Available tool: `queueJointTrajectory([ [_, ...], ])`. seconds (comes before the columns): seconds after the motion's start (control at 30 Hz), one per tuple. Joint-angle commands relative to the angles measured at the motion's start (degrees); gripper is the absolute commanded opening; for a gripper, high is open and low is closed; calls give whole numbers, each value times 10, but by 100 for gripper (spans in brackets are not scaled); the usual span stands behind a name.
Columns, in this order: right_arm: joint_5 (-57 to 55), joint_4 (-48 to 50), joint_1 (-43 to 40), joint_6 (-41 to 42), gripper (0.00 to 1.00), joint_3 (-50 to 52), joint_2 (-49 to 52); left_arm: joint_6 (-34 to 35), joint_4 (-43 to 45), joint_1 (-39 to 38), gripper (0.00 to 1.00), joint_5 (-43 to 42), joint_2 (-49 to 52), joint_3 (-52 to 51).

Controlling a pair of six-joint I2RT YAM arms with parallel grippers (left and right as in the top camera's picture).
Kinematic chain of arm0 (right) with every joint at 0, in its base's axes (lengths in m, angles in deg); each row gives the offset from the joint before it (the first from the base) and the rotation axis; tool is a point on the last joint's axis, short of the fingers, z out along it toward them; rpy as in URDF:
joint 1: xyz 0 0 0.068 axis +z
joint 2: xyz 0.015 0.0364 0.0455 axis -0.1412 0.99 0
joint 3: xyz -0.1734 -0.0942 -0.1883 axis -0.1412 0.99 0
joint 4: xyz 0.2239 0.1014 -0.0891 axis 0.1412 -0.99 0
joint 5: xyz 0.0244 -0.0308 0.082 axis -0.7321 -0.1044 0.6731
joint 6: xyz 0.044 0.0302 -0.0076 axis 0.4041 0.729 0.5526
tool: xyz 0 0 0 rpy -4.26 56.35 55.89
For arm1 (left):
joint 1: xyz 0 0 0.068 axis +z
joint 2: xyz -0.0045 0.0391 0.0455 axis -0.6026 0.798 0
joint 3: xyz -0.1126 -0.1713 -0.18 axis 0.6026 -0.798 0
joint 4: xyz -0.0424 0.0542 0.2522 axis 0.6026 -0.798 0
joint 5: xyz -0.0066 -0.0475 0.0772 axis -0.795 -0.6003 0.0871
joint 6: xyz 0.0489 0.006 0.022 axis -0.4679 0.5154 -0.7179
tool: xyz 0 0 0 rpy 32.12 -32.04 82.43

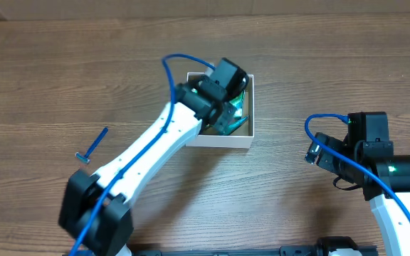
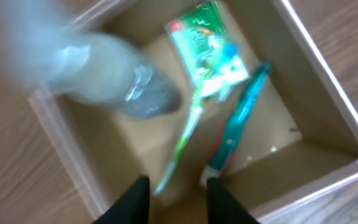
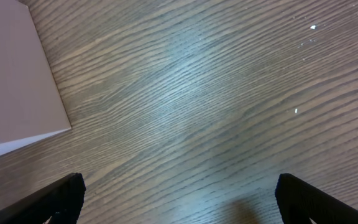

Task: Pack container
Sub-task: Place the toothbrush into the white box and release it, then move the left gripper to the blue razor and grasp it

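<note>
The container (image 1: pixel 219 140) is a small white-walled box with a brown floor, at the table's middle. My left gripper (image 1: pixel 228 108) hangs over it. In the left wrist view its fingers (image 2: pixel 176 200) are apart above the container's floor (image 2: pixel 272 168), with nothing between them. Inside lie a green packet (image 2: pixel 207 50), a teal tube (image 2: pixel 241 118), a green-and-white toothbrush (image 2: pixel 185 140) and a clear, blurred bottle-like thing (image 2: pixel 104 74). My right gripper (image 1: pixel 319 153) is wide open and empty over bare wood (image 3: pixel 179 205), to the right of the container's white wall (image 3: pixel 17 81).
A blue razor (image 1: pixel 91 147) lies on the wooden table at the left, apart from the container. The left arm stretches diagonally from the front left across to the container. The right arm's base is at the front right.
</note>
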Motion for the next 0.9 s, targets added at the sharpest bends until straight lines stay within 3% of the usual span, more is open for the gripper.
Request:
queueJointTrajectory([
  [0.0,-1,5,-2,-2,100,2,-1,212,-76,55,49,116,-102,39],
  [0.2,-1,6,-2,-2,100,2,-1,333,-182,291,91,35,-169,38],
  [0.33,-1,6,-2,-2,100,2,-1,431,-149,459,100,-105,-148,-40],
  [0.47,-1,5,-2,-2,100,2,-1,710,-83,509,100,-124,-126,-163],
  [0.5,-1,5,-2,-2,100,2,-1,742,-59,510,100,-129,-119,-184],
  [0.63,-1,5,-2,-2,100,2,-1,775,34,506,98,-141,-76,-240],
  [0.73,-1,5,-2,-2,100,2,-1,806,49,504,93,-153,-34,-243],
  [0.87,3,5,-2,-2,100,2,-1,843,62,504,96,-153,5,-243],
])
